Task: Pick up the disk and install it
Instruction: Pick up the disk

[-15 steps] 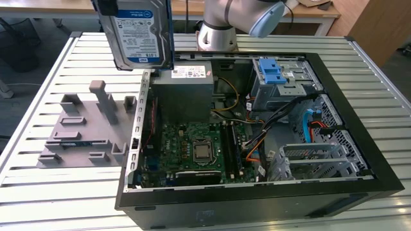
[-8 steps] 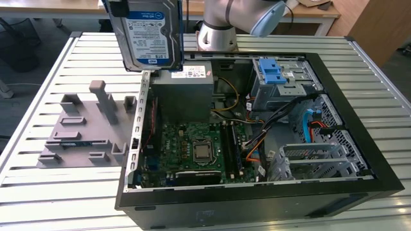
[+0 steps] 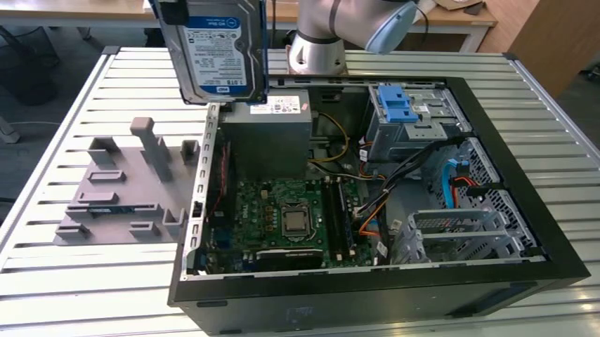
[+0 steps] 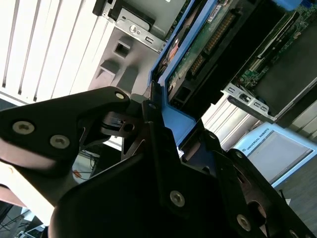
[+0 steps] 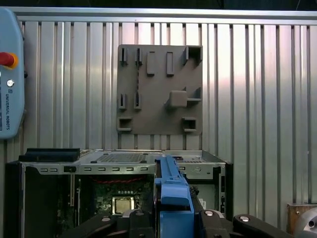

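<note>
White slatted metal table (image 3: 66, 98) carries an open black computer case (image 3: 375, 302). Near its grey box-shaped power supply (image 3: 267, 133), the dark gripper (image 4: 176, 126) has its jaws closed on the blue plastic carrier of the flat silver-metal disk (image 3: 218, 49), which hangs upright beneath it. Carrying seems the step in hand; seating the disk would need alignment with the empty metal drive cage (image 3: 405, 105), well apart from the gripper.

disk (image 3: 218, 53): silver body, white-and-blue label, blue carrier bracket (image 5: 174, 193). PC case (image 3: 375, 303) black, motherboard (image 3: 281, 203) green, drive-bay latch (image 3: 401, 105) blue. Fixture plate (image 3: 117, 193) plain grey; table (image 3: 66, 281) pale metal, ribbed stripes.
</note>
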Motion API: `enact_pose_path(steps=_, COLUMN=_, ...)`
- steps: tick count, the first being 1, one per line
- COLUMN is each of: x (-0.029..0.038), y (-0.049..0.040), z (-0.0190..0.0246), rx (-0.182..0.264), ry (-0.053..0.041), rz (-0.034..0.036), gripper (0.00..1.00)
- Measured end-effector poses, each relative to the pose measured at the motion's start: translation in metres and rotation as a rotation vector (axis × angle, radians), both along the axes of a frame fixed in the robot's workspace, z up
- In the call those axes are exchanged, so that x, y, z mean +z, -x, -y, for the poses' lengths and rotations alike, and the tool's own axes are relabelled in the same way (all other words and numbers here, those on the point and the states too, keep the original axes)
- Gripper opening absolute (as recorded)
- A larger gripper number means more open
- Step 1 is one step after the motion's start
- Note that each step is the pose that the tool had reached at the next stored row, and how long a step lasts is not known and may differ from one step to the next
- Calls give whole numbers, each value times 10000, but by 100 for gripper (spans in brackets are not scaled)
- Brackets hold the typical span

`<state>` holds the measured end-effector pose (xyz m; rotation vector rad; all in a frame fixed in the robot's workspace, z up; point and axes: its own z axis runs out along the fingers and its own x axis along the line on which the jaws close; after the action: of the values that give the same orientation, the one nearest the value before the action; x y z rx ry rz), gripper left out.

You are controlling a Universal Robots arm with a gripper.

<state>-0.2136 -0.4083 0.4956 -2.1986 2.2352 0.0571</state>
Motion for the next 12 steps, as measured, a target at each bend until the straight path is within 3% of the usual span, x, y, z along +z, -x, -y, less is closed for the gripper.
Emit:
enact_pose_path(steps=4, x=0, y=-33, z=17, rx=0, ry=0, rz=0, gripper=36)
enact_pose_path(steps=12, x=0, y=-194, z=69, rx=0, ry=0, rz=-3, gripper=36)
